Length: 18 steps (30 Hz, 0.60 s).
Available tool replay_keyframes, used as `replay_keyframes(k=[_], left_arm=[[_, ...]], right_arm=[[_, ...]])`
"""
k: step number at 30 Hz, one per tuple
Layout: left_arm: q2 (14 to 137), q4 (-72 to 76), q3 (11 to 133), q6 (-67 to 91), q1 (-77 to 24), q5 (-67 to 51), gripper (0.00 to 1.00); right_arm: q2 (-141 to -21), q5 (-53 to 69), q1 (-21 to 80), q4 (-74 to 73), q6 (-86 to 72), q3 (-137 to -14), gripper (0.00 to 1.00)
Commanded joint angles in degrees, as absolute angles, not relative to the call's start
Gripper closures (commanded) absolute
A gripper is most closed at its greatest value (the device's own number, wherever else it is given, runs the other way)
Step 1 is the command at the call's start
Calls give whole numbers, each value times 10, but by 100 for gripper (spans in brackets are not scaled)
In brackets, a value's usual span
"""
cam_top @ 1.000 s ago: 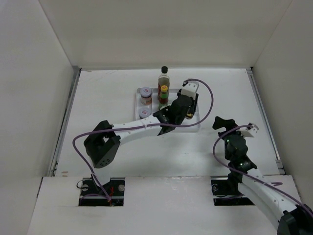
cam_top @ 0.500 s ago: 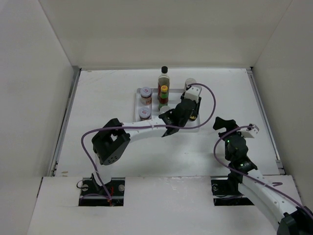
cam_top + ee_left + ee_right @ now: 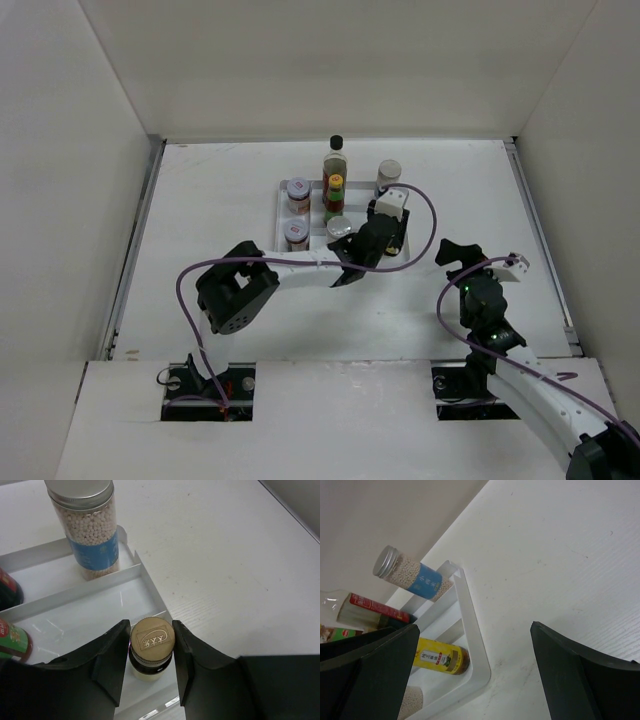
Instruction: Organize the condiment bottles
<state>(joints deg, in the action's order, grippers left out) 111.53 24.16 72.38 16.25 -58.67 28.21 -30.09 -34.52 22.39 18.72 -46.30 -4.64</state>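
My left gripper (image 3: pixel 152 647) is opening around the tan cap of a small brown bottle (image 3: pixel 152 639), which stands upright in the near right compartment of the white divided tray (image 3: pixel 75 592). The same yellow-labelled bottle shows in the right wrist view (image 3: pixel 437 659). A silver-lidded blue-label jar (image 3: pixel 90 530) stands in the compartment beyond it. In the top view the left gripper (image 3: pixel 372 238) is over the tray (image 3: pixel 283 185). The tray also holds a tall black-capped bottle (image 3: pixel 335 158), a red-label bottle (image 3: pixel 335 190), two lilac-lidded jars (image 3: pixel 298 193) (image 3: pixel 295 232) and a pale-lidded jar (image 3: pixel 340 228). My right gripper (image 3: pixel 460 255) is open and empty, to the right of the tray.
White walls enclose the table at the back and both sides. The tray's corner (image 3: pixel 470 625) lies just left of the right gripper's open fingers, with bare tabletop (image 3: pixel 560 555) beyond them.
The left gripper has moved down, uncovering more of the silver-lidded jar at the tray's far right. The right arm has barely moved.
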Motion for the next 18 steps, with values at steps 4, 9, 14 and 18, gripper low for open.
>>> replay_keyframes(k=[4,9,14,18], left_arm=[[1084,293,705,168,-593,294,31],[1045,285,709,154,-593,285,0],[985,286,710,118,-598,280,0],[928,286,705,105,-600,265,0]], right_arm=[[-307,-340,221,201,-464,-44,0],[-311,-343,222,201,-463,-46,0],[-309,-345,221,201,-460,-46,0],[-309,-345,218,200,-456,-43,0]])
